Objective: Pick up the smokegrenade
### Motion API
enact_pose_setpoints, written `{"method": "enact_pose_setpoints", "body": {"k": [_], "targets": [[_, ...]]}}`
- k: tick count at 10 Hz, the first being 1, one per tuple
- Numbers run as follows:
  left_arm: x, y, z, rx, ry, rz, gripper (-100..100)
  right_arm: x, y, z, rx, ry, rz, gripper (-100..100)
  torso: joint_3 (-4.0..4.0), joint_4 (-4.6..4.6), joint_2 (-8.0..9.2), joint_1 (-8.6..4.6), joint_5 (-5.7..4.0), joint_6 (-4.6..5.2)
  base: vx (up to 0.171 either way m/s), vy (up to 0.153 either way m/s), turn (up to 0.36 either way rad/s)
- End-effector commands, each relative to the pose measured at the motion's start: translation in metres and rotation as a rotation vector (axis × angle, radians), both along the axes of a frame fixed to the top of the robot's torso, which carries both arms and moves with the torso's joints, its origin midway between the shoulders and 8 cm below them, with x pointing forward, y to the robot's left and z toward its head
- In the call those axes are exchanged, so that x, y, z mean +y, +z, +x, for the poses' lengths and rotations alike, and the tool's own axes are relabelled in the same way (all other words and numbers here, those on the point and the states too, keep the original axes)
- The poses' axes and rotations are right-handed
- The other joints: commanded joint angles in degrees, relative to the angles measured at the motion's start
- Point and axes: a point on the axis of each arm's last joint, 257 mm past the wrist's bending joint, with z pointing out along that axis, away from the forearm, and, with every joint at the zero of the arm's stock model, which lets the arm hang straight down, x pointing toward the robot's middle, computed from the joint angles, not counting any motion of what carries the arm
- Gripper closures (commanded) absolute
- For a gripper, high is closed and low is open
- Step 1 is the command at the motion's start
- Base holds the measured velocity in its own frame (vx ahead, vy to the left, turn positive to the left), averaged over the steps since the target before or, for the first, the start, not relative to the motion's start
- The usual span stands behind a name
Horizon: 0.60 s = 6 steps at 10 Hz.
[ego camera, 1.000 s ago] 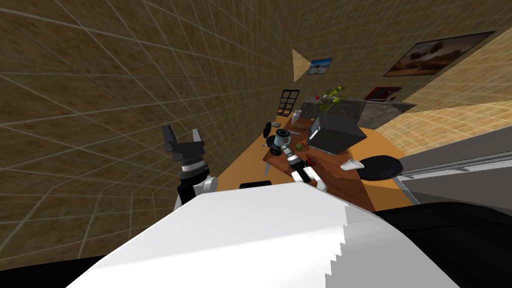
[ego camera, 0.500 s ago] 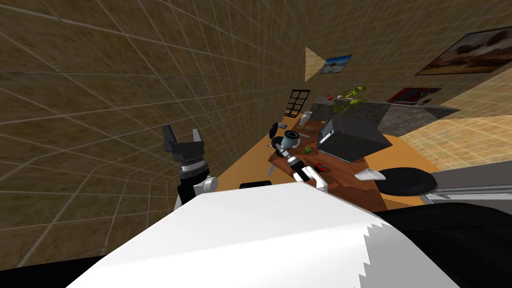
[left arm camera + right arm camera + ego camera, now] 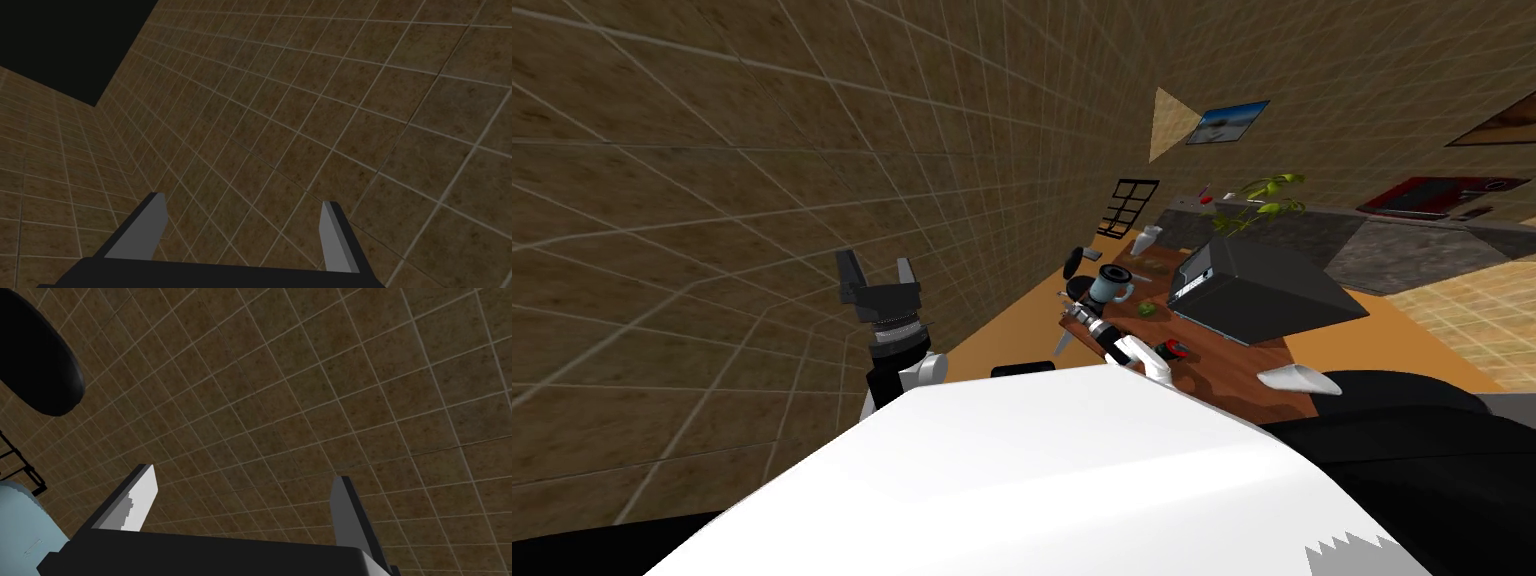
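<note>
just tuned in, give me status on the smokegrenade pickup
Left pincer open, raised by the wall. Right pincer open beside the light blue mug. Nothing held; small green thing on the table likely the smokegrenade.

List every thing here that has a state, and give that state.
Left gripper, open, empty, held up.
Right gripper, open, empty, beside the mug.
Mug, upright on the table.
Small green thing, on the table, not gripped.
White cone, lying on its side.
</note>
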Motion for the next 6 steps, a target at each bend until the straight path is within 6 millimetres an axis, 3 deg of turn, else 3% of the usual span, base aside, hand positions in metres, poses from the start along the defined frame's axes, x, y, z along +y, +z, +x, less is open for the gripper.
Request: {"method": "enact_pose_setpoints", "body": {"k": [1, 2, 4, 5, 6], "targets": [[0.000, 0.000, 0.000, 0.000, 0.000, 0.000, 0, -0.013, -0.015, -0.007, 0.032, 0.001, -0.060, -100, 0.00, 0.00, 0.00, 0.00, 0.00, 0.00, -0.010, 0.033, 0.145], [0.000, 0.000, 0.000, 0.000, 0.000, 0.000, 0, -0.030, -0.042, -0.016, 0.090, 0.000, -0.139, -100, 0.01, 0.00, 0.01, -0.04, 0.00, 0.05, -0.007, 0.043, 0.254], [0.000, 0.000, 0.000, 0.000, 0.000, 0.000, 0, -0.032, -0.043, -0.016, 0.091, 0.005, -0.158, -100, 0.02, 0.01, 0.03, -0.06, -0.01, 0.06, -0.009, 0.016, 0.054], [0.000, 0.000, 0.000, 0.000, 0.000, 0.000, 0, -0.050, -0.064, -0.026, 0.139, 0.016, -0.249, -100, 0.02, 0.01, 0.03, -0.12, -0.02, 0.07, -0.020, 0.025, 0.241], [0.000, 0.000, 0.000, 0.000, 0.000, 0.000, 0, -0.054, -0.070, -0.028, 0.151, 0.012, -0.259, -100, 0.02, 0.01, 0.04, -0.09, -0.01, 0.01, -0.015, 0.018, 0.155]]}}
